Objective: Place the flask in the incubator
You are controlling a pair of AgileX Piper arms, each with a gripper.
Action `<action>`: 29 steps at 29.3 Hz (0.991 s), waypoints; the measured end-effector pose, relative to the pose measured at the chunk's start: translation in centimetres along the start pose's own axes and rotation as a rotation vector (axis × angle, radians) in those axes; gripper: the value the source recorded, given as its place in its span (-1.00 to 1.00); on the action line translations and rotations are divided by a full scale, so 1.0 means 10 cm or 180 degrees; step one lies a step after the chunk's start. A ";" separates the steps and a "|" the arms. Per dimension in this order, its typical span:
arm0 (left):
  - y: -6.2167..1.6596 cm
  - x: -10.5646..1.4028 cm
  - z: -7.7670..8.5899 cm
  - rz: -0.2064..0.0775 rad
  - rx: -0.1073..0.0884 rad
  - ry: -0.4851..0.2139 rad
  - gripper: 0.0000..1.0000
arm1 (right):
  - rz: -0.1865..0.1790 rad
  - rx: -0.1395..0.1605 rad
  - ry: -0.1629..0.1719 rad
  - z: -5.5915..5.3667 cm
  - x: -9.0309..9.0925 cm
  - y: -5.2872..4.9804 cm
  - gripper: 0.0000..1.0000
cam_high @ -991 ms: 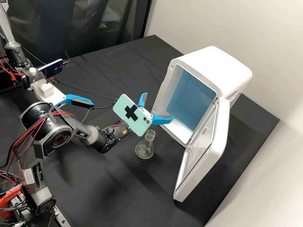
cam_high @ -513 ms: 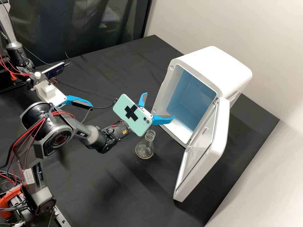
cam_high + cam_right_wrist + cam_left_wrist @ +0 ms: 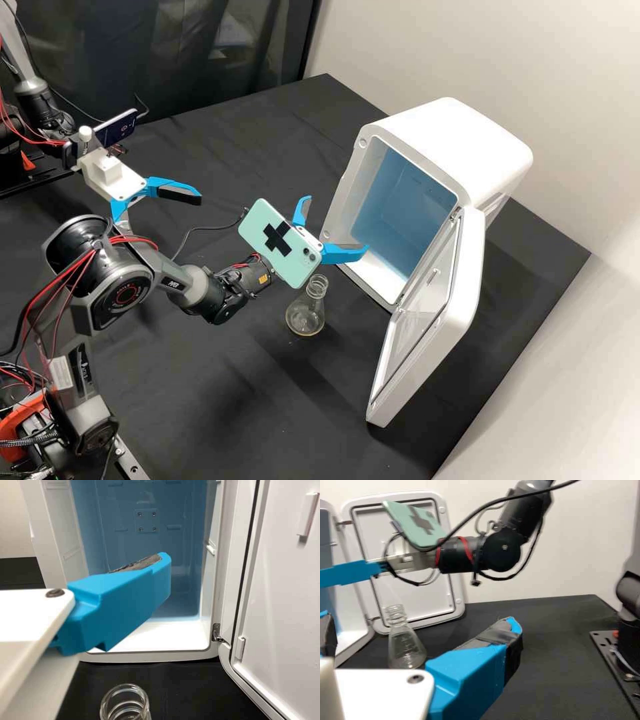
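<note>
Flask (image 3: 307, 310) stands upright on the worktop (image 3: 233, 400), at 7 o'clock of the open incubator (image 3: 460, 143). Right pincer (image 3: 328, 231) spread, empty, at 12 o'clock just above the flask. Left pincer (image 3: 157, 199) spread, well apart at 10 o'clock. Empty glass: probably light, rigid, slick, breakable. Best pinch is the neck under the rim.

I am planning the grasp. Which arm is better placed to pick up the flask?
Right. The right gripper hangs open close above the flask, facing the incubator. The left gripper is far off across the bench.
</note>
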 end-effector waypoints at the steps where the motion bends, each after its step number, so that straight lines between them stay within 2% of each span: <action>1: -0.005 0.00 -0.02 -0.0002 -0.0003 0.0023 1.00 | 0.0000 0.0000 0.0000 0.00 0.00 0.00 1.00; 5: -0.061 0.02 -0.08 -0.0068 -0.0011 0.0077 1.00 | 0.0000 0.0000 0.0000 0.00 0.00 0.00 1.00; 8: -0.124 0.09 -0.14 -0.0108 0.0003 0.0067 1.00 | 0.0002 0.0002 -0.0002 0.00 0.00 0.00 1.00; 11: -0.216 0.18 -0.21 -0.0210 -0.0020 0.0113 1.00 | 0.0005 0.0004 -0.0005 0.00 0.00 0.00 1.00; 17: -0.347 0.26 -0.33 -0.0339 -0.0067 0.0216 1.00 | 0.0005 0.0004 -0.0005 0.00 0.00 0.00 1.00; 23: -0.387 0.28 -0.49 -0.0368 -0.0094 0.0384 1.00 | 0.0005 0.0004 -0.0005 0.00 0.00 0.00 1.00; 28: -0.379 0.26 -0.59 -0.0361 -0.0103 0.0495 1.00 | 0.0005 0.0004 -0.0005 0.00 0.00 0.00 1.00; 29: -0.375 0.25 -0.62 -0.0354 -0.0130 0.0528 1.00 | 0.0005 0.0004 -0.0005 0.00 0.00 0.00 1.00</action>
